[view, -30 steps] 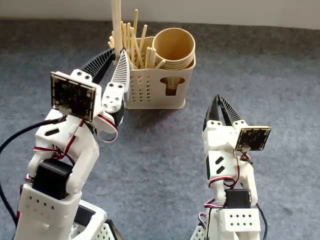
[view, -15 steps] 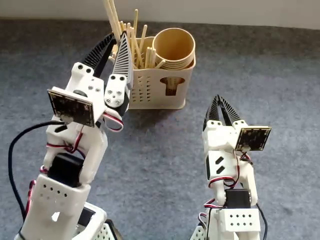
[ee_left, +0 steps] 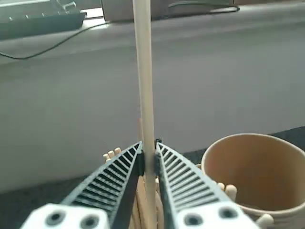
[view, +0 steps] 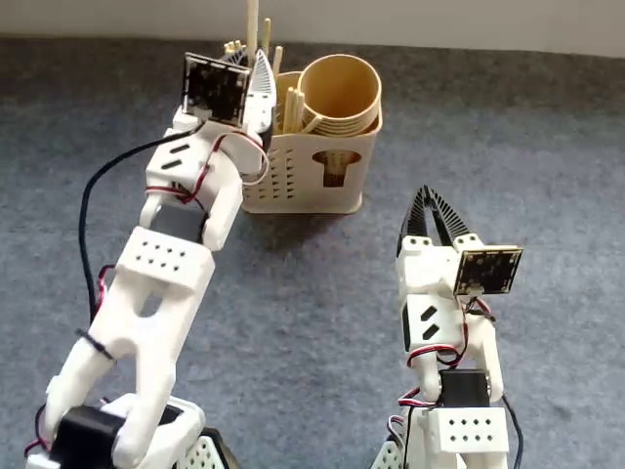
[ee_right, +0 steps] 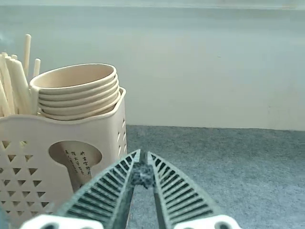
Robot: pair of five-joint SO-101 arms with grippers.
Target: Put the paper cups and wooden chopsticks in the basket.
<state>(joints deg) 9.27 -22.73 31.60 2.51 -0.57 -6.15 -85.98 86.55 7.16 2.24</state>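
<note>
My left gripper [view: 257, 76] hangs over the left compartment of the cream basket [view: 322, 181], shut on one wooden chopstick [view: 252, 24] that it holds upright. In the left wrist view the chopstick [ee_left: 144, 71] is pinched between the black fingers [ee_left: 174, 167], with several chopstick tips [ee_left: 112, 153] below it. A stack of paper cups [view: 340, 93] fills the basket's right compartment, beside several chopsticks [view: 291, 106]. My right gripper [view: 431, 213] hangs shut and empty above the carpet in front of the basket. The right wrist view shows the cups [ee_right: 76, 90] and the basket [ee_right: 28, 157].
Grey carpet [view: 527, 166] covers the table around the basket. A pale wall [ee_right: 214, 62] runs along the far edge behind it.
My left arm has stretched forward from the basket's left side to above its chopstick compartment, carrying the chopstick upright. The right arm has not moved.
</note>
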